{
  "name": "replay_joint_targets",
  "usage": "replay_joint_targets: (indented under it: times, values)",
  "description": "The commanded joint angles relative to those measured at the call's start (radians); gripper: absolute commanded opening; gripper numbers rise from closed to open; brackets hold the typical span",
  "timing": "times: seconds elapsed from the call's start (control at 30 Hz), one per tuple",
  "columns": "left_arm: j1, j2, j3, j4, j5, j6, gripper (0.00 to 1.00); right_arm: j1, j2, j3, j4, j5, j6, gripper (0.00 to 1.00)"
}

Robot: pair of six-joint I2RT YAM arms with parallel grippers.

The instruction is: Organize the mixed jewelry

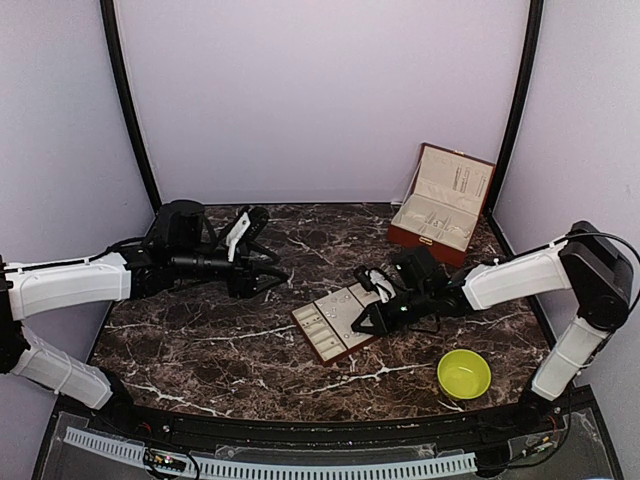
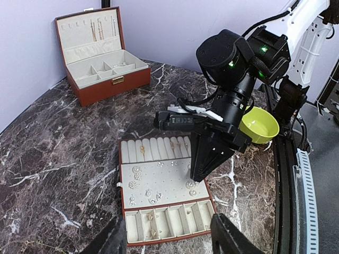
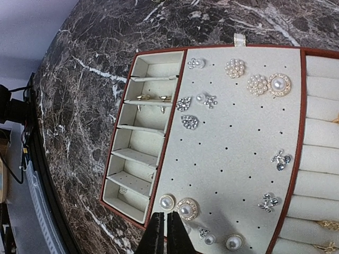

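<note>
Tray (image 3: 238, 148) sits under the closed right gripper (image 3: 165, 234), its tips just beside two pearl studs (image 3: 186, 208), while the left gripper (image 2: 169, 235) hangs open, well apart.

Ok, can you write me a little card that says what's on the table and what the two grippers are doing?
Table: dark marble
Tray: cream-lined, lying flat mid-table
Jewelry: pearly and sparkly studs on the tray's middle panel, a few pieces in its side slots
Jewelry box: open, back right
Bowl: yellow-green, front right
Left gripper: open, holding nothing
Right gripper: shut, tips over the tray's stud panel near a pearl stud
</note>
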Motion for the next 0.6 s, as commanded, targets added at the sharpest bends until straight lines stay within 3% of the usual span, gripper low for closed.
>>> replay_joint_targets:
  times: [0.0, 0.57]
  values:
    - [0.003, -0.031, -0.009, -0.004, 0.004, 0.007, 0.56, 0.017, 0.025, 0.018, 0.004, -0.011, -0.014, 0.05]
    - [0.004, -0.033, -0.008, -0.005, 0.003, 0.008, 0.56, 0.026, 0.053, -0.026, 0.027, 0.010, 0.003, 0.04]
